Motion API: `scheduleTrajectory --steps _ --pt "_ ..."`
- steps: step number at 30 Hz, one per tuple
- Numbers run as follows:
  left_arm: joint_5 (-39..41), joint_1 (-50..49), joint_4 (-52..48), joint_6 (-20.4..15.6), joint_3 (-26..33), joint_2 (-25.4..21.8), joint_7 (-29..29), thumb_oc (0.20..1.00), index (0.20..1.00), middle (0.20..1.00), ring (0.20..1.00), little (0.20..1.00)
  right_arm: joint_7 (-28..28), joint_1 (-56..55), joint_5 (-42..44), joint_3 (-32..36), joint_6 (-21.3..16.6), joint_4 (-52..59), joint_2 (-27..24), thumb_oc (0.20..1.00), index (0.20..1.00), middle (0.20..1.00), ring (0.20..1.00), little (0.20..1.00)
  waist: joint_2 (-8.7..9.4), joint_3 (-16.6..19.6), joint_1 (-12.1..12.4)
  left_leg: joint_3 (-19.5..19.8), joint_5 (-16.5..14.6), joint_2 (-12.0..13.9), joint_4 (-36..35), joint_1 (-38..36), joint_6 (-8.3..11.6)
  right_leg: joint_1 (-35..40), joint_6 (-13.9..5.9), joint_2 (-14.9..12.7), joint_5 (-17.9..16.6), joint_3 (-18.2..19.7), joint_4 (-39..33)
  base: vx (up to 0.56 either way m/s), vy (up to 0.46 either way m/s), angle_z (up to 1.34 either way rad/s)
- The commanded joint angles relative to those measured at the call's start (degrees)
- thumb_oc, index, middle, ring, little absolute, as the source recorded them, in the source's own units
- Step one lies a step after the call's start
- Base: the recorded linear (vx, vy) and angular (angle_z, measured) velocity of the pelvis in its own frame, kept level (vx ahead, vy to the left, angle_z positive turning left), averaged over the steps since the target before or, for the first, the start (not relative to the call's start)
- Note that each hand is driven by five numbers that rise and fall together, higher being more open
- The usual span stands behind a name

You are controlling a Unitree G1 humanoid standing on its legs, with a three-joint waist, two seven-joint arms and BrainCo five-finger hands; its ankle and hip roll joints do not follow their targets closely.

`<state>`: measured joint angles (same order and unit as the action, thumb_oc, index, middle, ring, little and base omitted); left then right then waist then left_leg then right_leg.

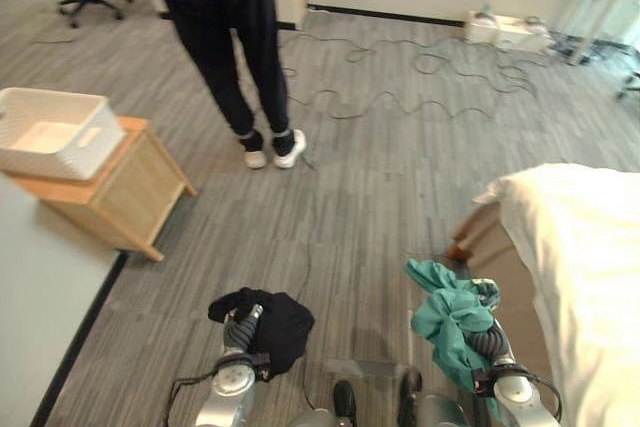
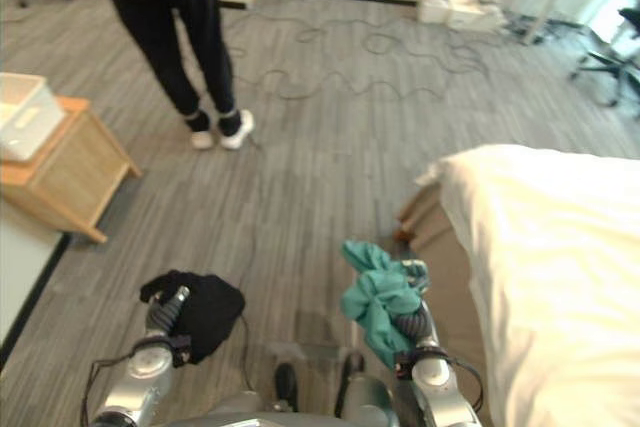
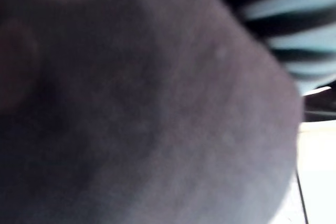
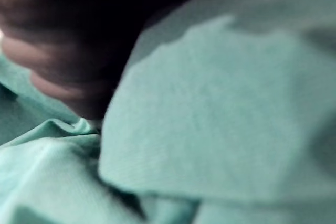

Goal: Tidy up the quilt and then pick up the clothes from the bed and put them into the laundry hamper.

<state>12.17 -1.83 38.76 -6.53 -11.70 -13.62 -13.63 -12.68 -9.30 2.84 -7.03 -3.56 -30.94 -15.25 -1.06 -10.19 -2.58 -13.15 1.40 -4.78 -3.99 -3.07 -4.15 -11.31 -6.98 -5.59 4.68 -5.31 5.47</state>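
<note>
**Both hands carrying clothes over the floor**

White basket (image 1: 55, 132) sits on a wooden cabinet (image 1: 120, 197) at far left; a person (image 1: 235, 47) stands on the grey floor (image 1: 400, 157) beyond; left hand (image 1: 243, 327) is wrapped in a black garment (image 1: 275, 327), finger position can't be told; right hand (image 1: 478, 337) sits under a teal garment (image 1: 450, 317), probably gripping it but fingers hidden; bed (image 1: 470, 247) with white quilt (image 1: 580, 257) at far right.
</note>
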Motion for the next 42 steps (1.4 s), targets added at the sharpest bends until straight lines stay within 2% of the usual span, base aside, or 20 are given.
scheduleTrajectory --steps 1,2,10,12,15,17,19,21,24,26,28,29,30,31,33,35,38,39,40,42 --pt "-3.2 3.7 -4.0 -3.3 1.9 -0.2 -0.6 0.200 0.200 0.200 0.200 0.200 -0.9 3.2 0.9 1.8 -2.3 3.8 -1.0 0.200 0.200 0.200 0.200 0.200 2.16 -1.8 2.2 4.2 -1.4 4.7 -0.9 1.4 5.73 8.3 -2.88 -2.7 -5.0 -3.6 -2.0 0.09 -0.025 0.90" --pt "-7.7 2.1 3.8 -4.9 -6.8 2.0 4.2 0.200 0.200 0.200 0.200 0.200 2.0 0.9 -3.7 -1.6 -4.6 -9.2 -4.0 0.200 0.200 0.200 0.200 0.200 0.40 0.8 4.9 3.3 -0.9 7.0 -1.0 -0.8 8.20 14.2 -1.36 -0.5 -0.9 -13.5 -3.2 0.04 -0.018 0.38" --pt "-0.5 2.0 -9.4 -6.6 -2.4 -0.4 3.6 0.200 0.200 0.200 0.200 0.200 3.3 1.6 -2.7 -1.9 -5.1 2.7 -4.2 0.200 0.200 0.200 0.200 0.200 0.27 1.1 4.4 1.7 -0.4 8.2 -1.0 -3.6 9.27 16.4 -0.32 0.7 -0.6 -12.8 -4.6 0.09 -0.100 0.02" --pt "-1.5 3.4 -11.1 -6.4 -1.9 -1.5 3.5 0.200 0.200 0.200 0.200 0.200 3.5 3.2 -2.9 -2.1 -5.1 5.2 -5.4 0.200 0.200 0.200 0.200 0.200 0.85 0.4 4.6 1.3 0.1 9.9 7.7 -2.0 10.63 18.3 0.84 1.9 -0.4 -12.1 -6.8 0.14 -0.284 -0.11" --pt "-0.8 5.3 -11.1 -6.1 -0.7 -1.4 3.1 0.200 0.200 0.200 0.200 0.200 3.1 6.9 -4.9 -2.4 -4.3 7.8 -9.3 0.200 0.200 0.200 0.200 0.200 1.93 -2.6 7.0 3.2 9.9 14.0 31.2 10.4 12.22 22.4 3.61 2.9 0.6 -11.4 -10.5 0.11 -0.243 -0.55" --pt "-0.6 5.2 -11.3 -6.2 -0.2 -1.3 2.9 0.200 0.200 0.200 0.200 0.200 3.1 8.0 -5.2 -2.7 -4.0 7.8 -9.7 0.200 0.200 0.200 0.200 0.200 1.97 -2.5 7.8 3.8 8.2 12.9 33.1 13.0 11.56 22.5 3.64 3.0 1.3 -10.2 -10.5 0.27 -0.075 -0.57" --pt "-0.5 3.0 -12.5 -6.5 1.0 -1.5 2.9 0.200 0.200 0.200 0.200 0.200 3.6 9.5 -5.6 -3.5 -3.8 7.9 -9.9 0.200 0.200 0.200 0.200 0.200 2.30 -1.6 10.1 2.2 3.3 9.3 25.1 17.0 9.39 23.9 2.93 3.1 3.4 -7.3 -10.5 0.46 0.022 -0.94" --pt "-0.8 2.4 -12.7 -6.5 1.1 -1.5 3.1 0.200 0.200 0.200 0.200 0.200 3.9 9.5 -5.7 -3.6 -3.9 7.6 -9.9 0.200 0.200 0.200 0.200 0.200 2.56 -1.1 10.7 -0.7 2.9 9.1 19.7 16.6 8.94 24.5 2.25 2.8 4.2 -7.5 -10.5 0.36 0.044 -1.05" --pt "-2.8 1.7 -12.0 -5.9 0.8 -0.8 3.9 0.200 0.200 0.200 0.200 0.200 4.9 9.9 -6.7 -4.7 -3.7 5.7 -9.4 0.200 0.200 0.200 0.200 0.200 2.28 0.0 11.6 -14.1 5.4 9.5 0.6 17.9 8.91 29.1 0.36 4.0 7.4 -9.9 -10.5 0.76 0.129 -0.15" --pt "-2.9 1.9 -11.6 -5.8 0.8 -0.9 3.8 0.200 0.200 0.200 0.200 0.200 5.1 10.3 -6.7 -5.0 -3.7 5.4 -8.7 0.200 0.200 0.200 0.200 0.200 2.68 0.3 11.8 -16.8 5.3 9.6 -0.2 18.4 8.29 30.4 -0.30 4.1 7.9 -10.8 -10.5 0.64 0.122 0.16" --pt "-2.6 1.1 -11.6 -5.3 1.1 -1.0 3.6 0.200 0.200 0.200 0.200 0.200 5.9 10.3 -7.4 -6.1 -3.5 5.2 -7.3 0.200 0.200 0.200 0.200 0.200 3.08 1.5 12.9 -17.2 7.2 8.6 -0.3 16.5 6.69 32.0 -1.56 4.1 6.9 -10.7 -7.6 0.74 0.159 0.17" --pt "-2.5 0.5 -11.7 -5.0 0.6 -1.5 3.7 0.200 0.200 0.200 0.200 0.200 5.6 9.4 -8.5 -6.7 -3.7 5.0 -5.9 0.200 0.200 0.200 0.200 0.200 5.57 1.5 14.8 -13.8 6.6 4.9 0.0 14.9 3.65 30.0 -6.06 1.6 -1.0 -10.1 4.6 0.49 0.124 -0.07" --pt "-2.4 0.5 -11.7 -5.0 0.5 -1.6 3.7 0.200 0.200 0.200 0.200 0.200 5.6 9.4 -8.5 -6.6 -3.7 5.1 -5.8 0.200 0.200 0.200 0.200 0.200 5.75 1.6 14.8 -13.8 6.4 4.6 -0.1 15.0 3.49 29.8 -6.31 1.3 -0.8 -10.0 5.1 0.94 0.188 -0.32" --pt "-3.2 1.0 -12.6 -4.4 -0.5 -2.2 3.8 0.200 0.200 0.200 0.200 0.200 6.4 7.7 -9.3 -7.2 -3.5 5.6 -4.9 0.200 0.200 0.200 0.200 0.200 5.96 0.9 13.5 -11.5 3.7 3.0 -0.3 9.9 1.56 22.8 -8.02 -0.6 -12.3 -9.7 24.1 0.46 0.080 -0.37" --pt "-3.5 1.3 -12.9 -4.2 -0.8 -2.7 3.5 0.200 0.200 0.200 0.200 0.200 6.5 7.5 -9.0 -7.3 -3.5 6.4 -4.5 0.200 0.200 0.200 0.200 0.200 4.89 0.5 12.2 -10.4 2.1 3.1 -0.8 7.0 0.74 18.9 -8.02 -1.2 -14.8 -9.1 32.2 0.60 0.192 0.05" --pt "-4.6 2.4 -12.9 -4.1 -1.2 -3.0 2.9 0.200 0.200 0.200 0.200 0.200 7.1 6.6 -8.9 -6.9 -3.7 8.8 -4.7 0.200 0.200 0.200 0.200 0.200 1.69 -1.3 8.4 -6.6 0.6 4.6 -1.0 2.5 0.31 8.4 -8.02 -0.8 -11.1 -7.7 39.4 0.67 0.227 1.15" --pt "-5.2 4.2 -12.5 -4.3 -2.1 -3.1 3.6 0.200 0.200 0.200 0.200 0.200 7.8 3.8 -6.8 -4.9 -3.9 11.2 -5.5 0.200 0.200 0.200 0.200 0.200 0.24 -2.2 2.9 2.5 -3.5 3.8 -1.0 -4.1 2.35 1.0 -4.61 -2.7 -6.3 -6.7 21.7 0.85 -0.044 1.92" --pt "-5.2 4.2 -12.5 -4.3 -2.1 -3.1 3.6 0.200 0.200 0.200 0.200 0.200 7.8 3.8 -6.8 -4.9 -3.9 11.2 -5.5 0.200 0.200 0.200 0.200 0.200 0.03 -2.1 2.7 2.8 -3.4 4.1 -1.0 -4.0 2.42 1.4 -4.52 -2.5 -6.6 -7.1 21.1 0.79 -0.271 1.80" --pt "-5.5 3.9 -12.3 -4.7 -1.9 -3.0 4.2 0.200 0.200 0.200 0.200 0.200 8.1 2.1 -6.2 -3.7 -3.8 11.4 -5.7 0.200 0.200 0.200 0.200 0.200 0.81 -1.9 1.3 7.7 -6.7 4.0 -1.0 -7.2 4.30 0.7 -4.92 -3.9 -8.0 -3.5 -1.1 0.85 -0.307 2.19" --pt "-6.0 5.3 -11.0 -4.7 -2.0 -3.0 4.1 0.200 0.200 0.200 0.200 0.200 8.1 2.3 -6.3 -3.6 -3.6 11.7 -6.0 0.200 0.200 0.200 0.200 0.200 1.14 -1.8 0.6 9.4 -8.4 4.5 -1.0 -8.4 5.19 0.5 -5.94 -5.2 -10.9 -2.3 -9.4 0.76 -0.244 1.74"
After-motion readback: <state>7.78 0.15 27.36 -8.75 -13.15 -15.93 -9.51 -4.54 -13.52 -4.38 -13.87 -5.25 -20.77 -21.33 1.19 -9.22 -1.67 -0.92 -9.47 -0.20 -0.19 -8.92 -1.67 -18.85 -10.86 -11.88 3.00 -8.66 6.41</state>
